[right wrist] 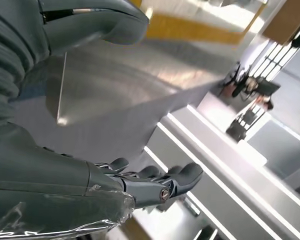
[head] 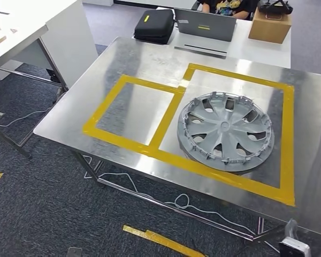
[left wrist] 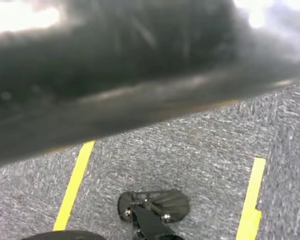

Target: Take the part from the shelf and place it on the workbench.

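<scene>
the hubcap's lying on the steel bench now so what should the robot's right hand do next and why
Probably draw the right hand back and let it hang. The hubcap lies flat inside the larger yellow-taped square on the workbench, and the hand holds nothing, fingers extended.

Bright even light, glare on steel workbench (head: 122, 64), wrist views blurred

Shiny steel workbench (head: 122, 59) with two rectangles marked out in yellow tape (head: 169, 120), a smaller one left and a bigger one right. The grey wheel cover (head: 225, 131) lies flat inside the bigger rectangle, toward its left side.
</scene>
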